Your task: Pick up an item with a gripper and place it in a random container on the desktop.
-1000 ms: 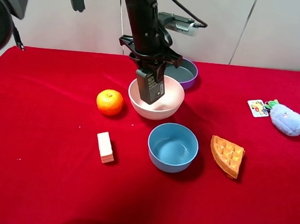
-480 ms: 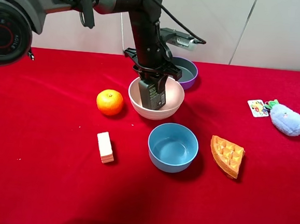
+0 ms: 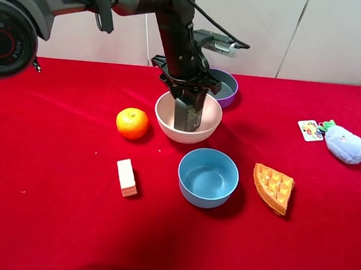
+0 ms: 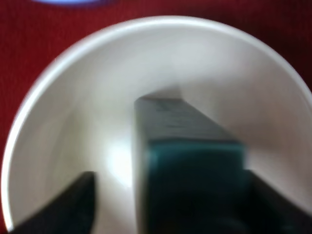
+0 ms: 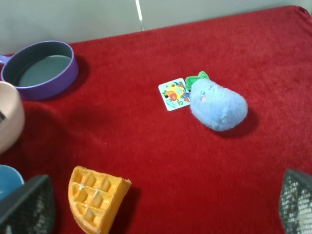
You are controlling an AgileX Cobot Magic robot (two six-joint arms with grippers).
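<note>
Lowered further, the pump bottle (image 3: 188,118) now stands in the pink bowl (image 3: 168,131) — left hand (image 3: 187,104) released around it.

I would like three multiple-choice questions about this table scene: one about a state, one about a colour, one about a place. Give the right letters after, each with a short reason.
1. The blue bowl is:
A. upside down
B. empty
C. full of water

2. The wall of the pan is:
A. green
B. yellow
C. purple

3. The pump bottle is:
A. in the blue bowl
B. in the pan
C. in the pink bowl

Answers: 1 B, its bare blue inside shows. 2 C, the outer wall is plainly purple. 3 C, the bottle stands inside the pink rim in both the high view and the left wrist view.
</note>
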